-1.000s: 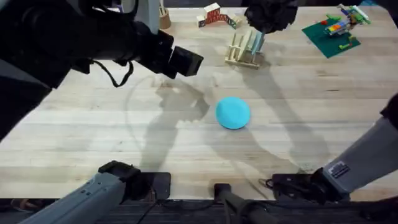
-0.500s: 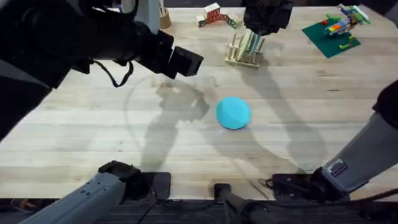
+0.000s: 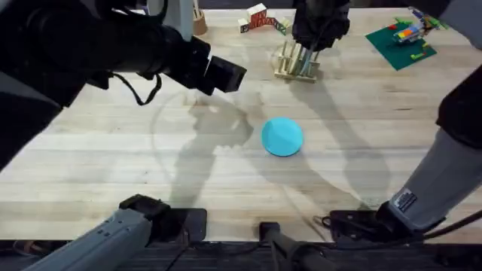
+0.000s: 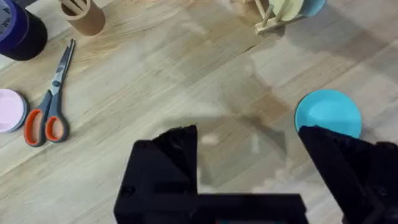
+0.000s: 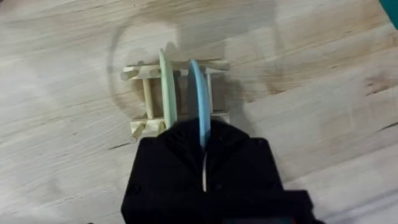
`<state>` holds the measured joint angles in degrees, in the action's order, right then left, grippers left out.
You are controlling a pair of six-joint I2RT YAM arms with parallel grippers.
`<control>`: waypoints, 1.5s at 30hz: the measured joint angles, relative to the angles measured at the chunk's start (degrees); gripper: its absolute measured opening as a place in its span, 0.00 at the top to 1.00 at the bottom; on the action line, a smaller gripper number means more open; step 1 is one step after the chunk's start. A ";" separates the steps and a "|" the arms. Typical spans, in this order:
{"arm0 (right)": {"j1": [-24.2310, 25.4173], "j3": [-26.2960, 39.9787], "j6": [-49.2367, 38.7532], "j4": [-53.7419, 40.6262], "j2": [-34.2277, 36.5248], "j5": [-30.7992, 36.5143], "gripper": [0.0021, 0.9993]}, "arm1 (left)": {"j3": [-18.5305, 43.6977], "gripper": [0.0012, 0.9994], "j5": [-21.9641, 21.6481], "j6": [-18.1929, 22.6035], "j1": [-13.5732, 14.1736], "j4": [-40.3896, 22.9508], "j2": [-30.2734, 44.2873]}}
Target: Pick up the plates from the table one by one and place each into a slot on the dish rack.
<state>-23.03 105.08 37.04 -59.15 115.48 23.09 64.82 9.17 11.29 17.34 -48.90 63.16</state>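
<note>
- Right gripper hangs directly over the dish rack at the far side of the table, its black fingers clamped on the edge of the pale light blue plate.
- That plate stands on edge between the rack's dowels, just beside a cream plate already upright in the neighbouring slot.
- Left gripper hovers above the bare wood with its two black fingers spread wide apart, nothing between them.
- Turquoise plate lies flat near the table's middle, well apart from the rack.
- Orange-handled scissors, a pink dish and a wooden cup sit off to one side.
</note>
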 joint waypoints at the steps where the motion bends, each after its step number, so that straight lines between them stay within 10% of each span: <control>1: 0.00 0.00 0.00 0.02 -0.01 0.00 0.97 | 0.00 0.00 0.02 -0.01 -0.02 0.01 0.00; 29: 0.00 7.68 0.00 -7.00 -0.77 0.02 0.83 | 0.00 0.01 0.01 0.00 -0.02 0.02 0.00; 39: 0.00 10.40 -0.03 -13.60 -10.35 -0.02 0.05 | 0.00 0.00 0.02 0.00 0.00 0.02 0.00; 45: 0.00 10.49 0.00 -18.44 -14.34 -1.52 0.01 | 0.00 0.01 0.02 0.00 -0.01 0.00 0.00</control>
<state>-23.03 115.57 37.04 -77.59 101.14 21.58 64.82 9.19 11.29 17.33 -48.90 63.16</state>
